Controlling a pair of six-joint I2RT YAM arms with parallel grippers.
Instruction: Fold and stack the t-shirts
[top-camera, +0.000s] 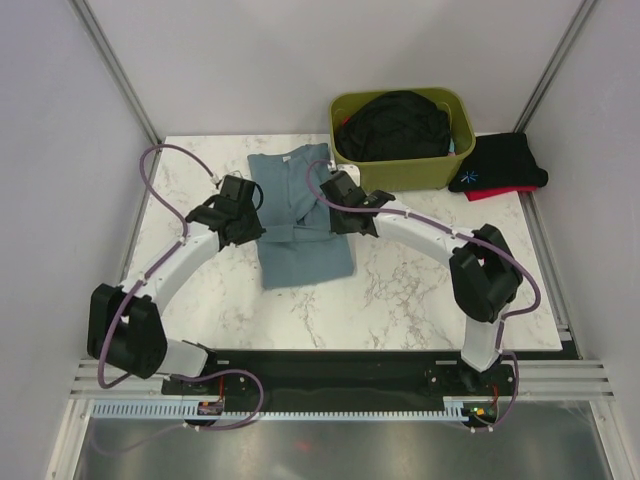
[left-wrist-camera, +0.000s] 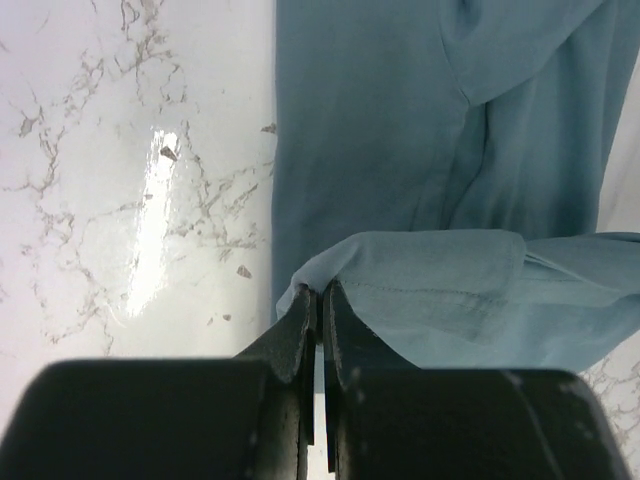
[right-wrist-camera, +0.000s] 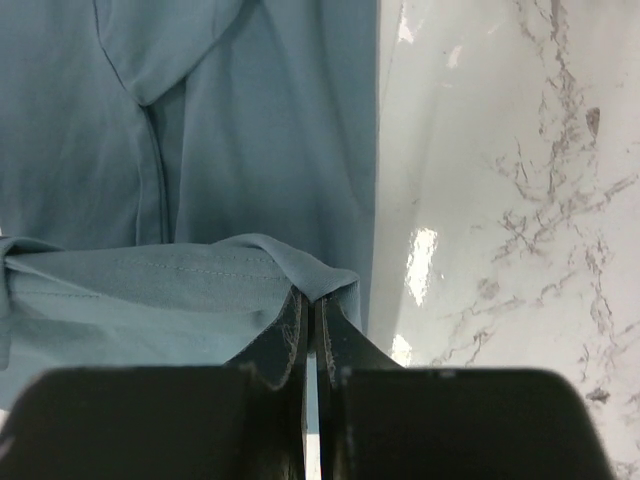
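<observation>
Folding of the teal t-shirt (top-camera: 305, 255) is in hand; it lies on the worktop (top-camera: 420, 300), mid-width, toward the far edge. Its lifted edge is pinched between the closed fingers of the left tool (left-wrist-camera: 319, 300) and the right tool (right-wrist-camera: 310, 300), one corner each. Next, they likely must let go of it.

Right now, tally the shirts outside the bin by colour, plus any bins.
teal t-shirt: 1
black t-shirt: 1
red t-shirt: 1, only its edge shows under the black one
olive-green bin: 1, black clothing inside, number unclear
Total: 4
</observation>
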